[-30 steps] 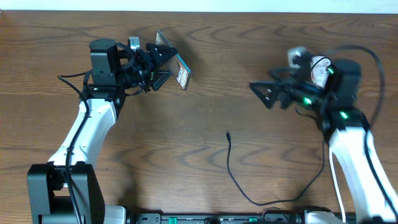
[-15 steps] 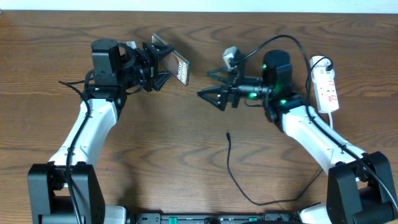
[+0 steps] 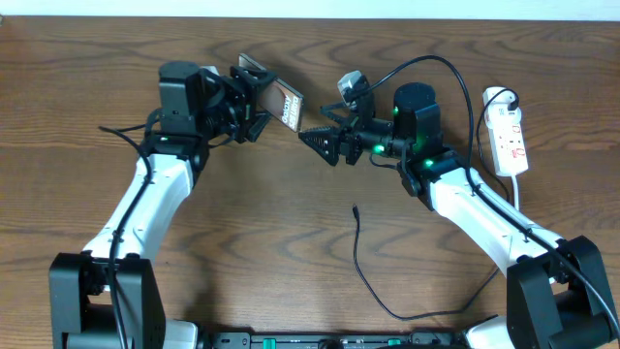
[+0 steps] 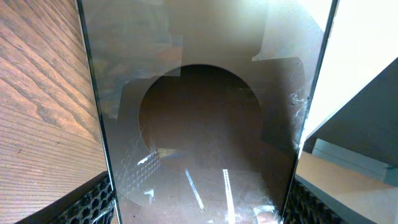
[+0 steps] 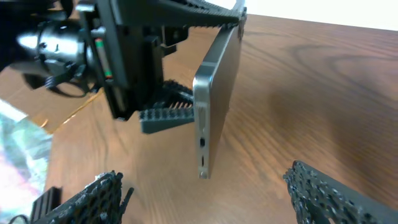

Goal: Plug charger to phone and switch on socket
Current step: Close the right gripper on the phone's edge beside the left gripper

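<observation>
Closest in, my left wrist view is filled by the phone (image 4: 199, 112): glossy dark glass, smudged, mirroring a round dark shape. My ribbed black pads (image 4: 93, 204) press its two long edges. My left pincer (image 3: 250, 101) is clamped on it, holding it tilted above the wooden table (image 3: 242, 223). Only my right wrist view shows its slim metallic edge with a small port, facing my right pincer (image 3: 312, 138), whose toothed fingers (image 5: 87, 198) stand apart with nothing between them. Only the overhead view shows the charger (image 3: 363, 262), a thin black cable curling over the wood grain with its tip lying free. Farther right lies the white oblong socket (image 3: 509, 136).
</observation>
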`<control>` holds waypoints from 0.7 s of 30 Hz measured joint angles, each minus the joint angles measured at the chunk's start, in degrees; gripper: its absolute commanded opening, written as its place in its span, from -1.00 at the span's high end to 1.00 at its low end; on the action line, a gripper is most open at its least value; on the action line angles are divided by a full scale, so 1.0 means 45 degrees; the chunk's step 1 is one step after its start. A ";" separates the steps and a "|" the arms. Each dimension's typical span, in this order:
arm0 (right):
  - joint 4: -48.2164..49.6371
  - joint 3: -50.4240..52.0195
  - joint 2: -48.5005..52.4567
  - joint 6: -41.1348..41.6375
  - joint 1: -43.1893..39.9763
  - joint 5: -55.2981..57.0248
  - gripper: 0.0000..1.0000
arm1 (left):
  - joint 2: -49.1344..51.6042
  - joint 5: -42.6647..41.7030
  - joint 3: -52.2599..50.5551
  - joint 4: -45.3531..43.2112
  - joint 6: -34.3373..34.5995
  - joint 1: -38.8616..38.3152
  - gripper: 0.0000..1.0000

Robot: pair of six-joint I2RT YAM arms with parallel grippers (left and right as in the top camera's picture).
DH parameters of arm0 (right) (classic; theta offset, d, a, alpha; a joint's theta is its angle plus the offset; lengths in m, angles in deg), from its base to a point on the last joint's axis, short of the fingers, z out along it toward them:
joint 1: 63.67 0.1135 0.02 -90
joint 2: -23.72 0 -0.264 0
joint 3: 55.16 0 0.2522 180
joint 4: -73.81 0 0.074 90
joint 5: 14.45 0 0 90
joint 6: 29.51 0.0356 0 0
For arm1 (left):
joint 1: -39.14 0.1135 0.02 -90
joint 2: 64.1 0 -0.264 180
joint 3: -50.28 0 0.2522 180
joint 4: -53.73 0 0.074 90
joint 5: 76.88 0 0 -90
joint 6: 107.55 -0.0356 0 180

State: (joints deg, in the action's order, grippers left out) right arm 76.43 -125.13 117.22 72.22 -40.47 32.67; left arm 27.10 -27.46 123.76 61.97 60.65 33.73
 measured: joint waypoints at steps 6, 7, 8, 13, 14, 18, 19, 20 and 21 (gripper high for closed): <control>0.0000 0.0000 0.0000 0.0005 0.0238 0.0748 -0.64 | 0.0000 0.0427 0.0000 0.0005 0.0005 -0.0330 0.86; 0.0000 0.0000 0.0000 0.0005 0.0287 0.0869 -0.62 | 0.0000 0.0452 0.0000 0.0010 0.0005 -0.0350 0.86; 0.0000 0.0000 0.0000 0.0000 0.0296 0.0923 -0.61 | 0.0000 0.0471 0.0000 0.0015 0.0005 -0.0379 0.85; 0.0000 0.0000 0.0000 0.0053 0.0345 0.1394 -0.49 | 0.0000 0.0534 -0.0005 -0.0083 0.0233 -0.0772 0.85; -0.0005 0.0000 0.0000 0.0053 0.0359 0.1520 -0.47 | 0.0000 0.0534 0.0000 -0.0107 0.0257 -0.0860 0.86; 0.0000 0.0000 0.0000 0.0063 0.0398 0.1996 -0.41 | 0.0000 0.0539 0.0000 -0.0141 0.0335 -0.1141 0.85; 0.0000 0.0000 0.0000 0.0068 0.0403 0.2093 -0.41 | 0.0000 0.0534 0.0000 -0.0155 0.0345 -0.1161 0.86; 0.0000 0.0000 0.0000 0.0078 0.0403 0.2186 -0.41 | 0.0000 0.0539 0.0000 -0.0155 0.0345 -0.1171 0.86; 0.0000 0.0000 0.0000 0.0097 0.0403 0.2302 -0.40 | 0.0000 0.0539 0.0000 -0.0155 0.0345 -0.1171 0.85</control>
State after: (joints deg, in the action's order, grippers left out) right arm 76.43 -125.13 117.22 72.66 -38.66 43.03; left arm 27.10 -25.03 123.76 61.27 62.20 28.46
